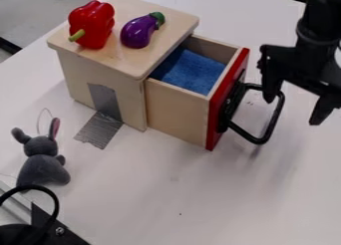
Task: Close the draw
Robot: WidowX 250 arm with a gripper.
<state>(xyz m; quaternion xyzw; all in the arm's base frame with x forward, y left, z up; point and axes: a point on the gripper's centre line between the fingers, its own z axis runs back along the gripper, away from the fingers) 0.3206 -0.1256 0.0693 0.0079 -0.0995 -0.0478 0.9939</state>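
Drawer (176,112) is left pulled out of the wooden box (100,72), its in-out axis slanted toward lower right, red front (226,97) and black handle (275,114) faced that way. Handle's long bar is set roughly parallel to the front. Gripper (294,108) is held open, pointed down at upper right, near the handle; contact can't be confirmed.

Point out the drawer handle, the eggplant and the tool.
Drawer handle (273,120): camera view, on its outer bar.
Eggplant (137,33): camera view, on its purple body.
Tool (293,110): camera view, midway between its fingertips.
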